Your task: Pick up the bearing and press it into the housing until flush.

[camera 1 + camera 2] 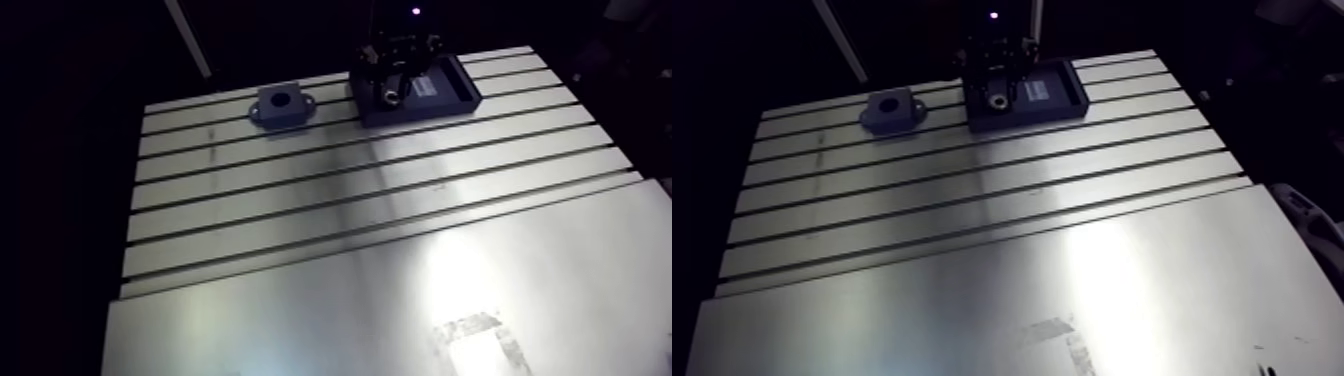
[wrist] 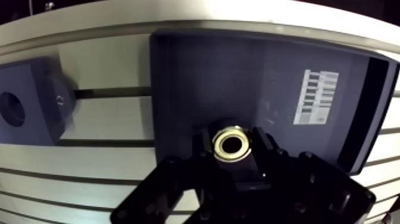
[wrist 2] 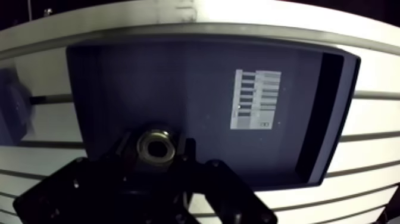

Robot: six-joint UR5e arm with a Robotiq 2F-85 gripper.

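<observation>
The bearing (image 2: pixel 232 145), a small brass-coloured ring, sits between my gripper's two dark fingers in the wrist view. Both fingers press against its sides, so the gripper (image 2: pixel 233 149) is shut on it. It is over the near left part of the dark tray (image 2: pixel 196 77); I cannot tell whether it still touches the tray floor. The housing (image 1: pixel 282 105), a dark block with a round bore on top and a flanged base, stands on the table to the left of the tray. In the arm view the gripper (image 1: pixel 392 88) hangs over the tray's left half.
The tray has raised walls and a white printed label (image 2: pixel 315 97) on its floor, on the far side from the housing. The slotted aluminium table (image 1: pixel 350 190) runs toward the camera, ending in a smooth plate (image 1: pixel 400 310).
</observation>
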